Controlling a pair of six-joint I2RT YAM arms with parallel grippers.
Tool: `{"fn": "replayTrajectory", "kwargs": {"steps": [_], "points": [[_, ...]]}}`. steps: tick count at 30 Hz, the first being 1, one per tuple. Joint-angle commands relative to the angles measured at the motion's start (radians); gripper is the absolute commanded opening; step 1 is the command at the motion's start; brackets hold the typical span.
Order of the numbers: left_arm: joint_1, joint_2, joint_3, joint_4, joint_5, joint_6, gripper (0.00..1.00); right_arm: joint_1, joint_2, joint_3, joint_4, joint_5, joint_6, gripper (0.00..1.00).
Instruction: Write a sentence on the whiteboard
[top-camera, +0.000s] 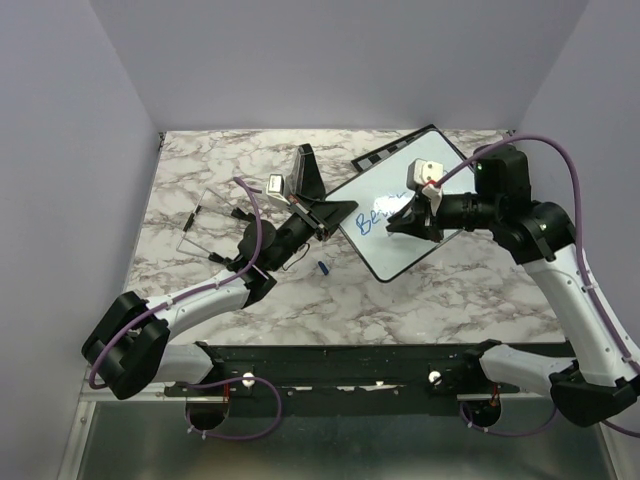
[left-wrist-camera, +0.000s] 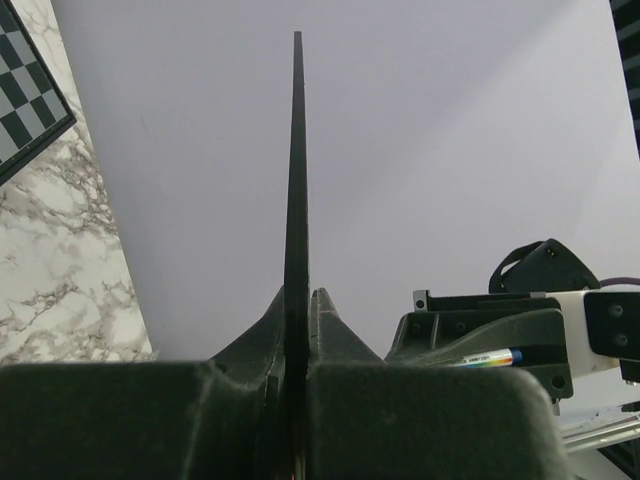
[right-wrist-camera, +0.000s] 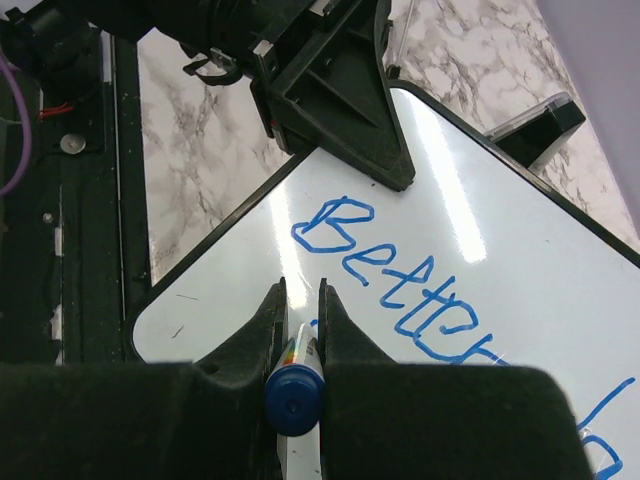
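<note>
The sentence (right-wrist-camera: 395, 285) is under way: "Better" stands in blue on the whiteboard (top-camera: 390, 250), which is held up above the marble table (top-camera: 450, 300), its far corner over a chessboard (top-camera: 385, 155). Strokes of a second word show past it, so most of the writing looks left to do. The right gripper (right-wrist-camera: 301, 295) is clamped on the marker (right-wrist-camera: 292, 400) above the board's near end. The left gripper (right-wrist-camera: 395, 170) is closed on the board's edge, holding it up. No container is in view; a small blue cap (top-camera: 323, 268) lies loose beside the board
</note>
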Motion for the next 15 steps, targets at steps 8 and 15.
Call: {"fn": "replayTrajectory", "kwargs": {"steps": [8,15], "points": [[0.003,-0.017,0.016,0.204,-0.067,-0.088,0.0,0.007,-0.064,-0.06,-0.104,0.03,-0.053,0.01],[0.004,-0.013,0.009,0.204,-0.061,-0.089,0.0,0.007,-0.058,-0.04,-0.101,0.033,-0.049,0.01]]}}
